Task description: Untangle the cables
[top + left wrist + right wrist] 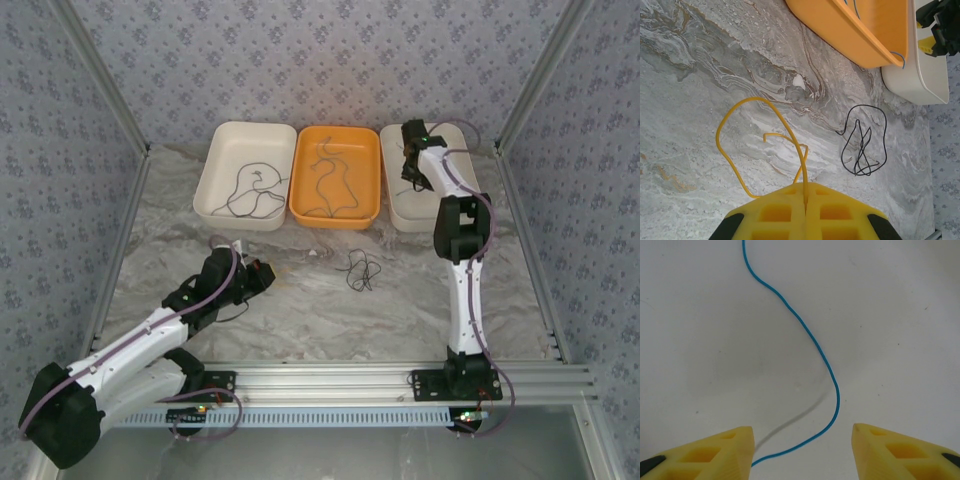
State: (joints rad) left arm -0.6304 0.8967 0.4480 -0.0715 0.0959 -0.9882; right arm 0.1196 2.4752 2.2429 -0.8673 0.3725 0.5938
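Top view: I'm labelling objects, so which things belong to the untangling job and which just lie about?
Job: yellow wire, dark wire, blue wire, left tray, left-tray wire, orange tray, orange-tray wire, right tray.
Lying about: white scrap, arm cables.

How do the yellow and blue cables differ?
The yellow cable is pinched in the shut left gripper, looping over the table. The blue cable passes ungripped through the open right gripper, over a white tray. Yellow loops; blue only curves gently. Both are thin wires.

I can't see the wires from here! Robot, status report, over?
Left claw shut on yellow cable. Right claw open over blue cable in white tray. Black cable tangled on table. Nothing in the way.
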